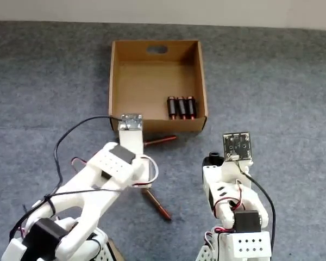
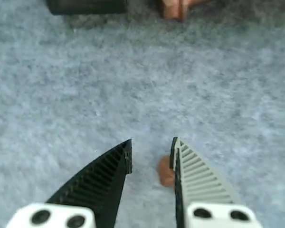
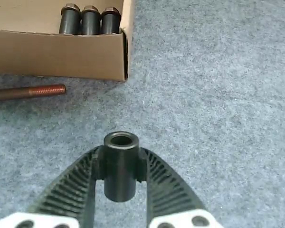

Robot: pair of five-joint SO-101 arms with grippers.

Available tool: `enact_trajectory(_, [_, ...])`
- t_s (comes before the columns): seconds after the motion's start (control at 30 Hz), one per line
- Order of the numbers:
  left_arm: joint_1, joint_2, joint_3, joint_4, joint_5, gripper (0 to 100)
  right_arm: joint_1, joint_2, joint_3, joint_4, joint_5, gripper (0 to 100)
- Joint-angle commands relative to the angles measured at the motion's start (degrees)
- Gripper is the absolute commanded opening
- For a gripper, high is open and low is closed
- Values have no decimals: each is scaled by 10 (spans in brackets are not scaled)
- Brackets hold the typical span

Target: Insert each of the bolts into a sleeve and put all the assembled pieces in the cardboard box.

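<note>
My right gripper (image 3: 119, 159) is shut on a black sleeve (image 3: 119, 166), held upright with its bore facing up; in the high view this sleeve (image 1: 212, 160) sits right of the box's front corner. The cardboard box (image 1: 119, 81) holds three assembled pieces (image 1: 181, 107) in its front right corner. One copper bolt (image 1: 162, 140) lies along the box's front wall, another bolt (image 1: 156, 204) lies nearer the arms. My left gripper (image 2: 151, 153) is open just above the carpet, with a copper bolt end (image 2: 165, 172) beside its pale finger. Farther off lie a dark sleeve (image 2: 85, 5) and a bolt head (image 2: 173, 8).
Grey carpet covers the table. The left arm (image 1: 117, 163) leans over the ground in front of the box and hides what lies beneath it. Its cables (image 1: 70, 141) loop out to the left. Open carpet stretches to the right of the box.
</note>
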Motion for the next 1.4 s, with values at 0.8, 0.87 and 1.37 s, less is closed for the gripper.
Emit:
enact_trajectory(0.8, [157, -2, 158, -204, 152, 151, 7, -8, -2, -9, -4, 6])
enact_trajectory(0.87, [152, -1, 157, -204, 152, 147, 7, -8, -2, -9, -4, 6])
enact_trajectory(1.37, [32, 0, 144, -201, 148, 146, 7, -8, -2, -9, -4, 6])
